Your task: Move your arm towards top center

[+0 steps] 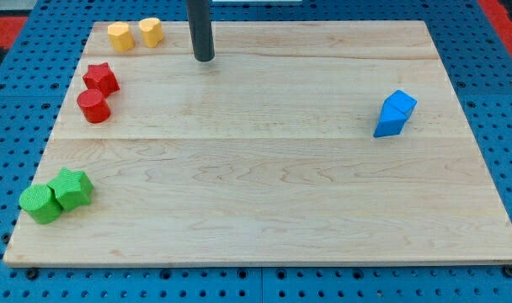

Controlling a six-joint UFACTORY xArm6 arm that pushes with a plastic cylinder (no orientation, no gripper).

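Observation:
My tip (pixel 204 59) rests on the wooden board (pixel 264 168) near the view's top, left of centre. Two yellow blocks sit to its left at the top left: a yellow pentagon-like block (pixel 120 36) and a yellow rounded block (pixel 150 32), close to each other. Below them are a red star block (pixel 100 78) and a red cylinder (pixel 93 106), touching. At the view's bottom left a green cylinder (pixel 41 204) touches a green star-like block (pixel 72 187). At the right, two blue blocks (pixel 395 114) lie pressed together. The tip touches no block.
The board lies on a blue pegboard surface (pixel 492 50) with a red area at the view's top corners. The rod comes down from the view's top edge.

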